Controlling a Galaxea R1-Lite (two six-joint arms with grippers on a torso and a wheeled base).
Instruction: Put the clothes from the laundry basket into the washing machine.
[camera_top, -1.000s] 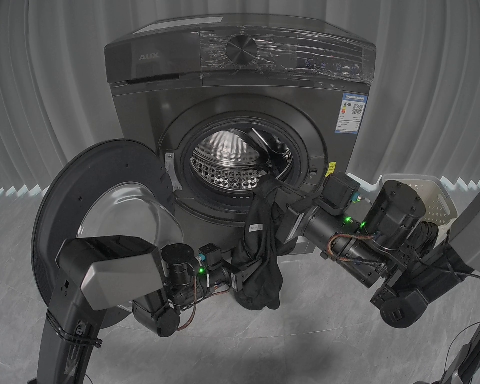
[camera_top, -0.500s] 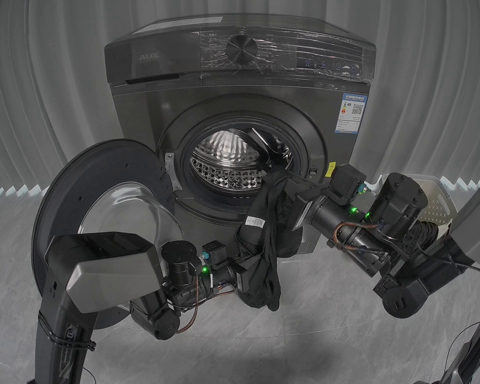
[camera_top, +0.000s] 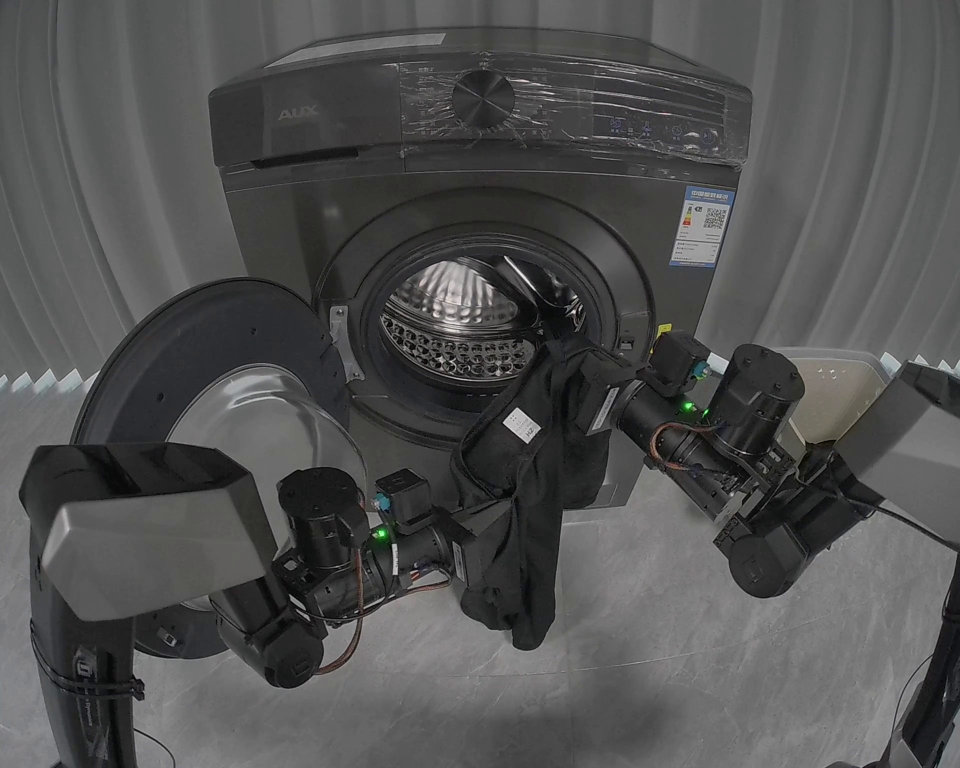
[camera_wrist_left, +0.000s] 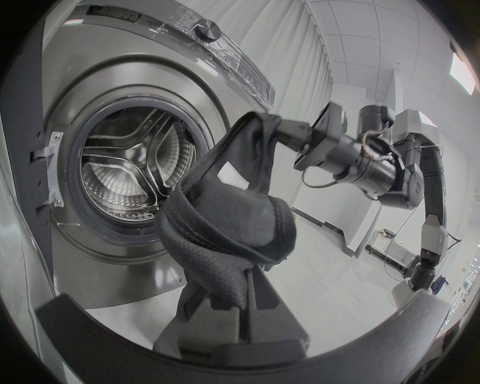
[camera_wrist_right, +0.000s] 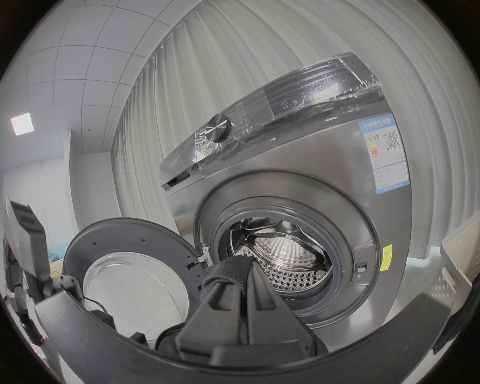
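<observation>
The washing machine (camera_top: 480, 250) stands where it was, its door (camera_top: 210, 400) swung wide to my left, and the white basket (camera_top: 845, 385) sits on the floor to its right, behind my right arm. What has changed is the black garment (camera_top: 520, 500). Over the last second I have closed my left gripper on it and raised that hand, while its top edge still hangs at the lower right lip of the drum (camera_top: 465, 320). It is held between my two arms. The right gripper (camera_top: 588, 372) is clamped on that top edge, and the left gripper (camera_top: 478, 540), lower and nearer me, is pinched on a fold near the hem. I judge the load is almost at the mouth, and the tail still dangles toward the floor and needs lifting over the rim. On writing, the large blue-and-white sticker (camera_top: 702, 226) at the machine's upper right carries print too small to make out. There is pale lettering (camera_top: 297, 113) on the drawer panel, a white tag (camera_top: 522, 424) on the garment, and a small yellow sticker (camera_top: 662, 337) by the latch.
</observation>
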